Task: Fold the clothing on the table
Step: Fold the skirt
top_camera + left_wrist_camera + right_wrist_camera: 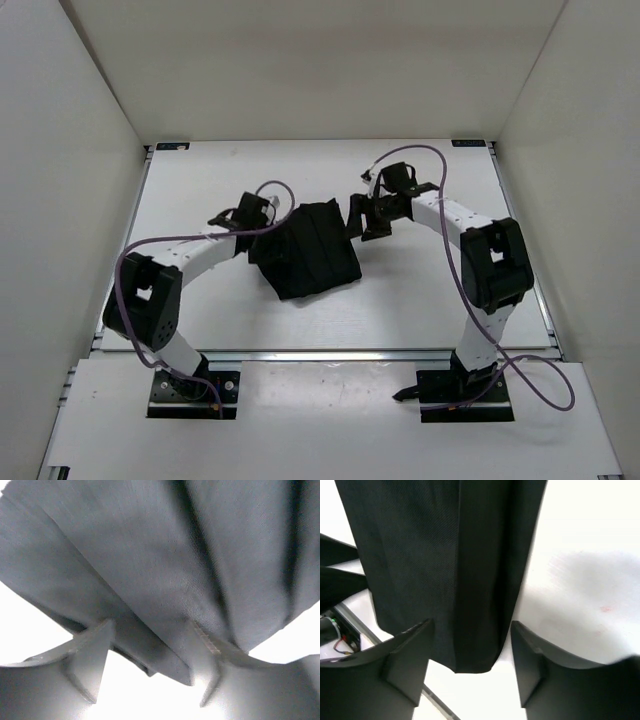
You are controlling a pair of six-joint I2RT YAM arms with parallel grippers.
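Note:
The black clothing [310, 250] lies bunched in a compact, roughly folded heap in the middle of the white table [430, 300]. My left gripper [266, 222] is at the heap's upper left edge. In the left wrist view its jaws [152, 627] stand apart, with a pleated corner of the clothing [150, 555] lying loose between them against the right finger [210, 645]. My right gripper [358, 222] sits at the heap's upper right edge. Its jaws [472, 627] are spread around a hanging corner of the clothing [435, 555] without pinching it.
White walls enclose the table on the left, right and far sides. A silver rail [330, 355] runs along the near edge in front of the arm bases. Purple cables [450, 250] loop from both arms. Bare tabletop [580, 555] lies right of the cloth.

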